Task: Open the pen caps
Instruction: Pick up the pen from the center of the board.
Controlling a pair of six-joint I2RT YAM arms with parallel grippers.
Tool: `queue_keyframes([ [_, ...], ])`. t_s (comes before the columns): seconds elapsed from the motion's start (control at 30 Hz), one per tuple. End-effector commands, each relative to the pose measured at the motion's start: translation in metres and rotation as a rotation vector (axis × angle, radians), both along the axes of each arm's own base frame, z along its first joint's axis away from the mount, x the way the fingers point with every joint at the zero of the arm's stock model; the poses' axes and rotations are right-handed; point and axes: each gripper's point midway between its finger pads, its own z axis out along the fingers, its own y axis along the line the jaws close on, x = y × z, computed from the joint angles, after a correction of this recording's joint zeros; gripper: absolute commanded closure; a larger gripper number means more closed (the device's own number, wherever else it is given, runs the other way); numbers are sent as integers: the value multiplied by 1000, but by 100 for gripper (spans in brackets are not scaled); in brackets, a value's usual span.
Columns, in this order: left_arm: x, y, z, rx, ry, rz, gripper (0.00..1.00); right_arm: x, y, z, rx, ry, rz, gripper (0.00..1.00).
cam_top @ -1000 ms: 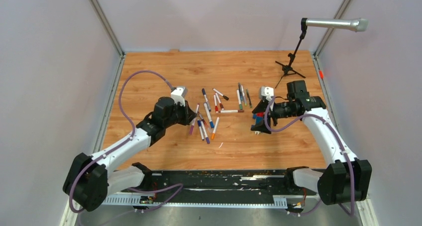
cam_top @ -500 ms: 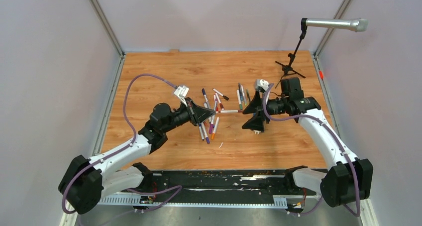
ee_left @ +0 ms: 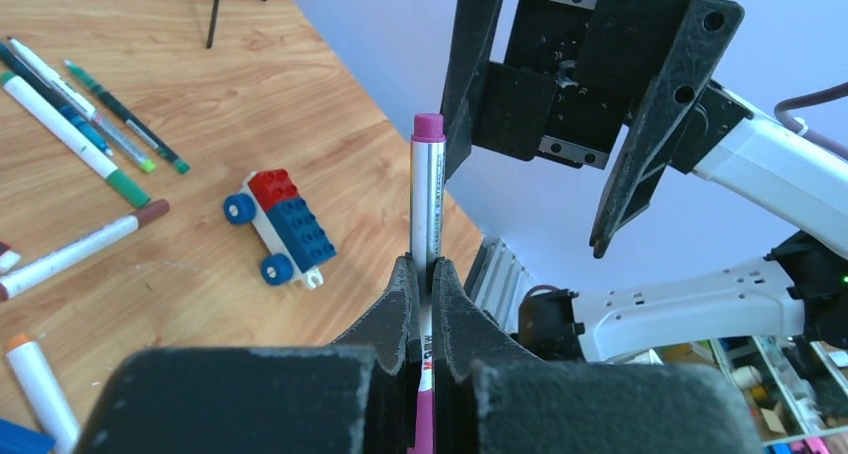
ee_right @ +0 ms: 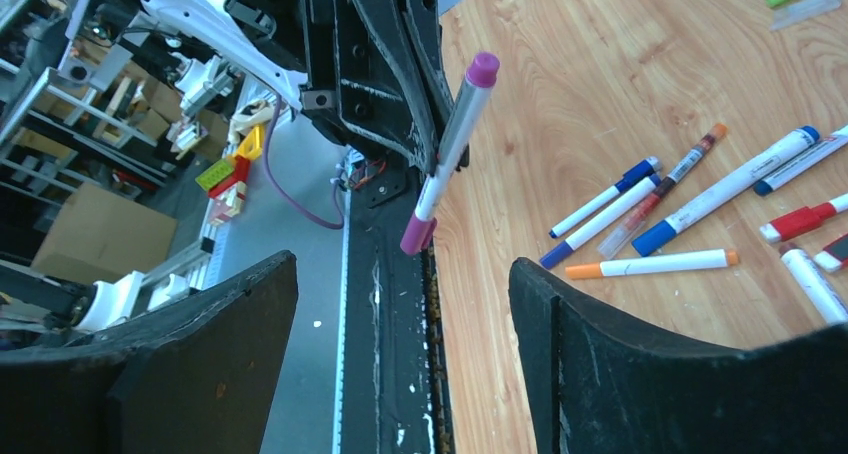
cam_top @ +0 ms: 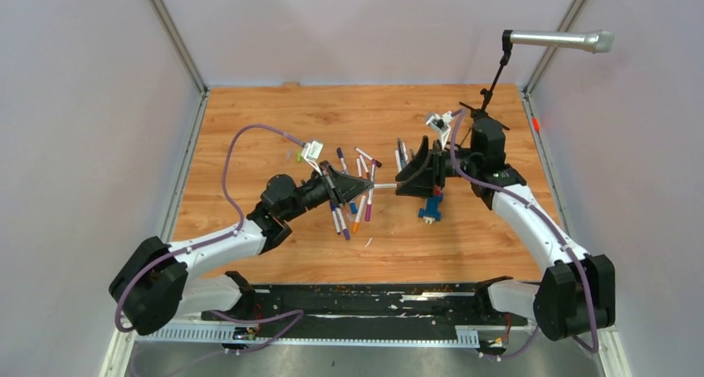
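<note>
Above mid-table: purple pen (ee_left: 427,204), held aloft, barrel pinched mid-length by left gripper (ee_left: 424,269). Purple cap (ee_right: 482,69) probably on the free end, though both ends show purple. Right gripper (ee_right: 402,266): fingers spread wide, facing that end, not touching. Loose pens (ee_right: 720,193), capped, lie beneath around mid-table. Step in hand: presenting pen for uncapping. Next, I reckon: right gripper closes round the cap, then a straight pull along the barrel
</note>
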Motion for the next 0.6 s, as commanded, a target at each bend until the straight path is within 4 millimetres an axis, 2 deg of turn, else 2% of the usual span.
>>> queue_keyframes([
  [0.0, 2, -12, 36, -88, -66, -13, 100, 2, 9, 13, 33, 32, 24, 24],
  [0.27, -5, -33, 31, -89, -55, -54, 100, 15, 17, 5, 13, 74, 22, 28],
  [0.57, -12, -48, 25, -89, -45, -90, 100, 16, 18, 9, 18, 78, 31, 31],
])
